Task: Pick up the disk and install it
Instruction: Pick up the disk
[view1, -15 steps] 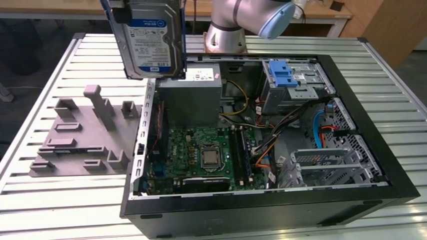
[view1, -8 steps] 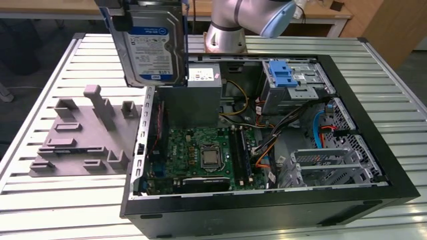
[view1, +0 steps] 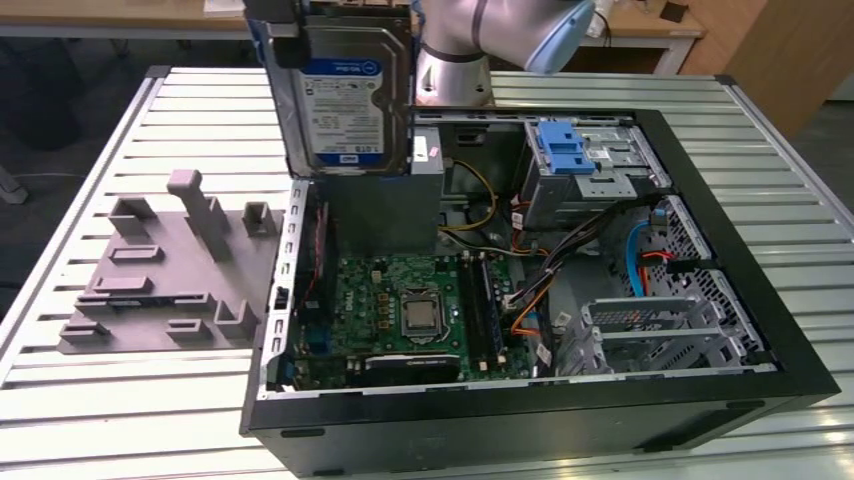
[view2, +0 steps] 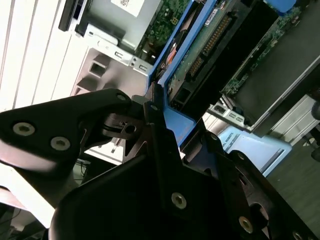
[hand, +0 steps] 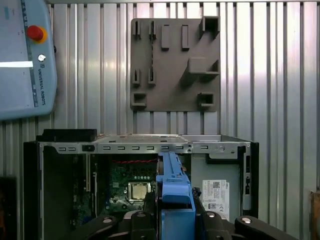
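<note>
Your slatted metal table (view1: 747, 100) carries an open black computer case (view1: 534, 420) across the centre and lower right of the exterior view. A grey fixture plate (view1: 160, 290) lies at middle left. The disk (view1: 344, 90) hangs upright at top centre, label facing the camera. In the first wrist view your gripper (hand: 175, 215) is clamped on the disk's blue edge.

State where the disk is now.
The disk hangs upright in the gripper at the exterior view's upper left, just above the grey power supply box inside the open computer case.
</note>
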